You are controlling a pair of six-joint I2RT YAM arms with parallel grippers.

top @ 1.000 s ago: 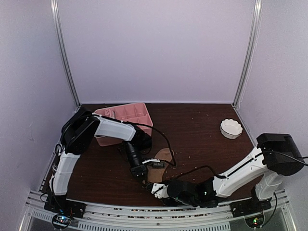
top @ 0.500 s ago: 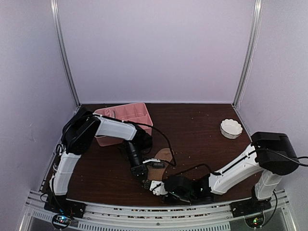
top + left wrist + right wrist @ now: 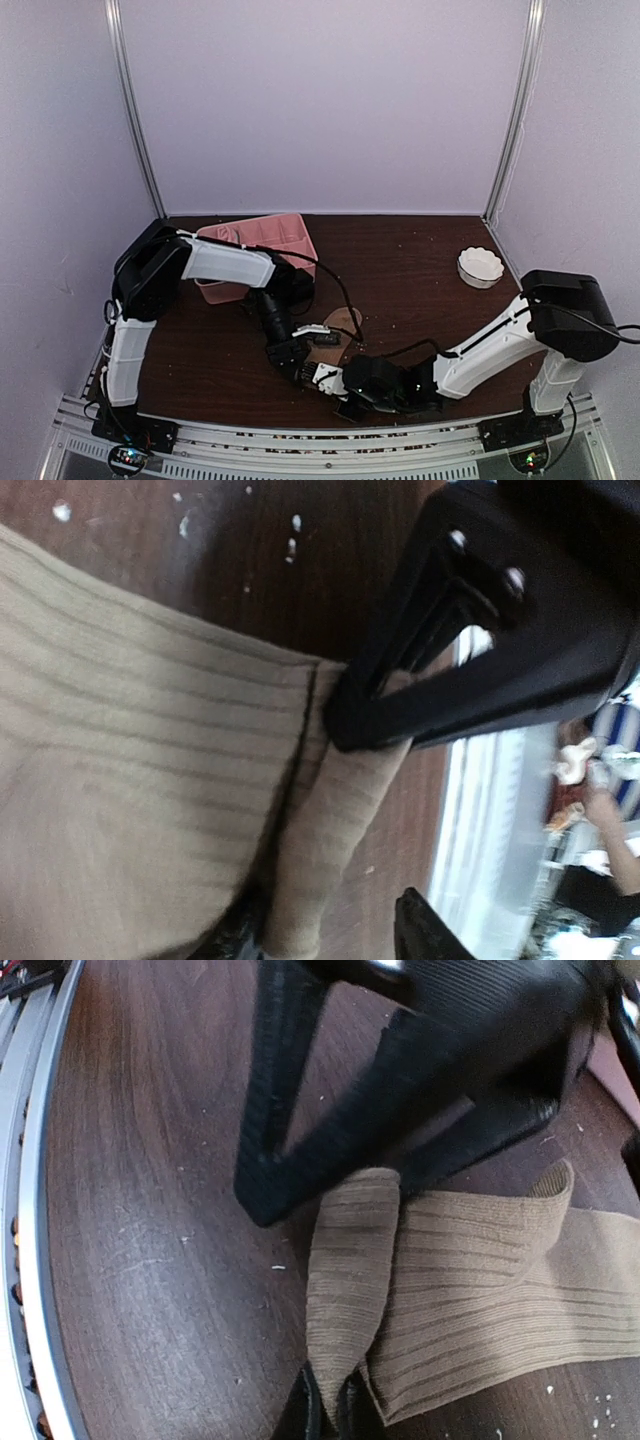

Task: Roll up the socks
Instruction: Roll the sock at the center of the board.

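A ribbed tan sock [image 3: 343, 322] lies flat on the dark wooden table [image 3: 420, 300] between both arms. Its near end is folded up into a narrow flap [image 3: 350, 1280]. My right gripper [image 3: 328, 1412] is shut on the tip of that flap, low near the front rail [image 3: 322, 378]. My left gripper [image 3: 330, 935] is open, its fingers [image 3: 425, 930] apart on either side of the same fold [image 3: 330, 830] without pinching it. In the top view it [image 3: 295, 358] hangs just left of the right one. The right gripper's black fingers [image 3: 450, 640] press on the sock [image 3: 130, 750] in the left wrist view.
A pink divided tray [image 3: 270, 235] stands at the back left behind the left arm. A small white scalloped bowl [image 3: 480, 267] sits at the right. Pale crumbs dot the wood. The metal front rail [image 3: 30, 1220] runs close beside the grippers.
My left gripper has let go and opened. My right gripper has turned a little in place and shut on the folded flap.
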